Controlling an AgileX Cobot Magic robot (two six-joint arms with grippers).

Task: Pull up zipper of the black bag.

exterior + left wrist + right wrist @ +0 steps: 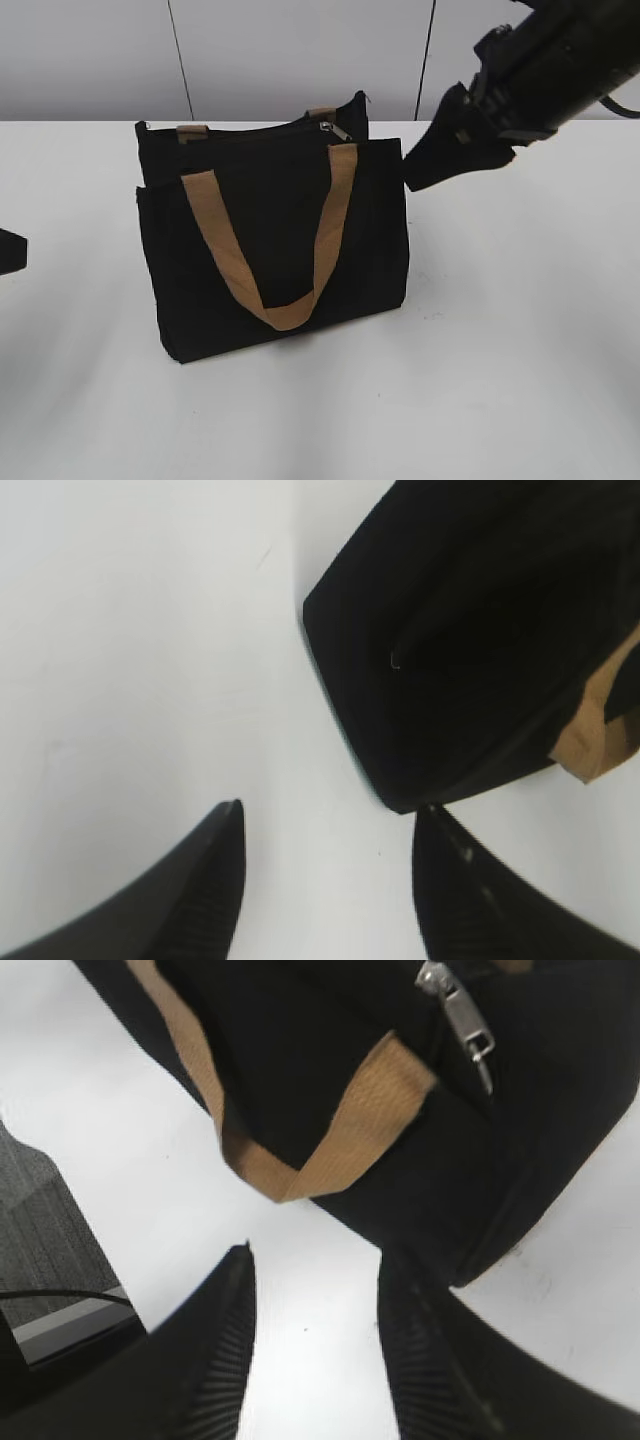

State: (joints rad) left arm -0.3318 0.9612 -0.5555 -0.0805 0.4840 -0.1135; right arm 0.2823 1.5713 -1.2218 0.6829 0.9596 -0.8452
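The black bag (275,240) stands upright on the white table with a tan strap handle (290,250) hanging down its front. The zipper's silver pull tab (335,131) lies at the right end of the bag's top; it also shows in the right wrist view (462,1022). My right gripper (425,175) is open and empty in the air beside the bag's upper right corner; its fingers (315,1265) frame bare table below the bag (400,1110). My left gripper (325,820) is open and empty near the bag's bottom corner (460,650); only its tip (10,250) shows at the exterior view's left edge.
The white table (500,380) extends around the bag. A grey panelled wall (300,50) stands behind it. In the right wrist view the table's edge and grey floor (40,1220) show at the left.
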